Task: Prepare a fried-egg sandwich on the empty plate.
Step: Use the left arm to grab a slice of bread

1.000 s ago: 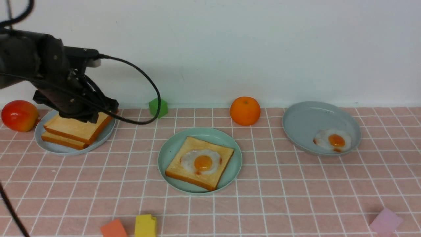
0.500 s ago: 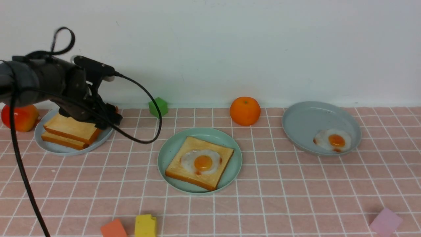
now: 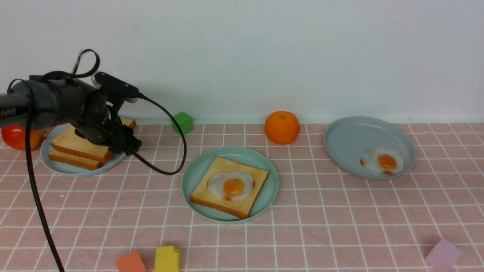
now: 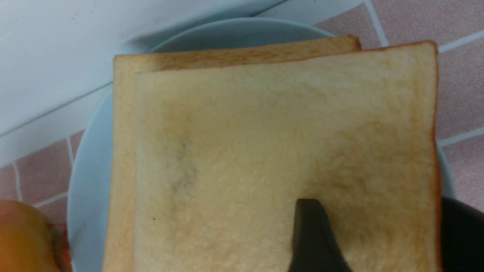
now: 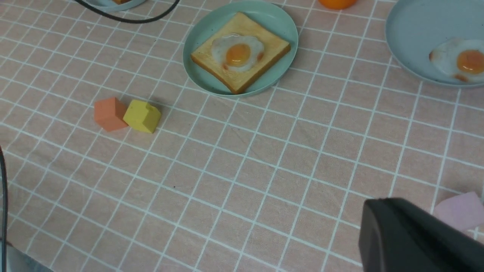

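Lower over the stacked toast [image 4: 242, 151] our left gripper [image 3: 126, 145] is sinking now, jaws parted astride its crust; beyond them, egg [image 3: 231, 185] on toast [image 3: 211, 177] is awaiting its lid!

front: between arms, facing wall | left wrist: close above stacked toast slices [image 4: 283, 151] | right wrist: higher, angled down | front/right wrist share mint-green plate [image 3: 264, 189]

1. The mint-green plate [image 3: 206, 158] is round and shallow; it lies flat between the left and right edges of the desk.
2. One thick golden toast slice [image 3: 223, 165] lies flat and turned on it.
3. The white fried egg [image 3: 233, 186], orange yolk up, rests on this slice.
4. Another brown-crusted slice [image 4: 264, 151] lies near the desk's far left corner.
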Controlling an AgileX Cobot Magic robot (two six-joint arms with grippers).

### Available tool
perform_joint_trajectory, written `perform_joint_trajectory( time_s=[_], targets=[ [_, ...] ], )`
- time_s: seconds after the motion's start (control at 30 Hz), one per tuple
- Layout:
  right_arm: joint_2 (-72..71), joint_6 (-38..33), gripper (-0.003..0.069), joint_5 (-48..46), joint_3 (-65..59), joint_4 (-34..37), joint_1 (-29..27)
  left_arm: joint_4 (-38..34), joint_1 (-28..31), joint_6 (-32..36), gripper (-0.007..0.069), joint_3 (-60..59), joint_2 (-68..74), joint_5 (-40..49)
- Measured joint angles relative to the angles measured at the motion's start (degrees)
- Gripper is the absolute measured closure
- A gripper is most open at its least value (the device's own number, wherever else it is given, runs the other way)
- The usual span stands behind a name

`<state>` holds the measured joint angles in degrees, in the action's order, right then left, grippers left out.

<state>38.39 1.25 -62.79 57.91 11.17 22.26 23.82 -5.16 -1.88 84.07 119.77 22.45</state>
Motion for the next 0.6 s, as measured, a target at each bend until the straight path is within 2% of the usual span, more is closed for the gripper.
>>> perform_joint_trajectory(
  time_s=[0.2, 0.5, 0.6],
  targets=[
    [0.0, 0.0, 0.0649, 0.0, 0.0, 0.0, 0.0, 1.61, 0.0, 0.0, 0.0352, 0.08, 0.34, -0.28],
    [-0.07, 0.0, 0.0649, 0.0, 0.0, 0.24, 0.0, 1.92, -0.57, 0.0, 0.0354, 0.08, -0.48, 0.63],
    [-0.11, 0.0, 0.0648, 0.0, 0.0, 0.38, 0.0, 1.47, -0.99, 0.0, 0.0386, -0.11, -3.07, 2.06]
  ],
)
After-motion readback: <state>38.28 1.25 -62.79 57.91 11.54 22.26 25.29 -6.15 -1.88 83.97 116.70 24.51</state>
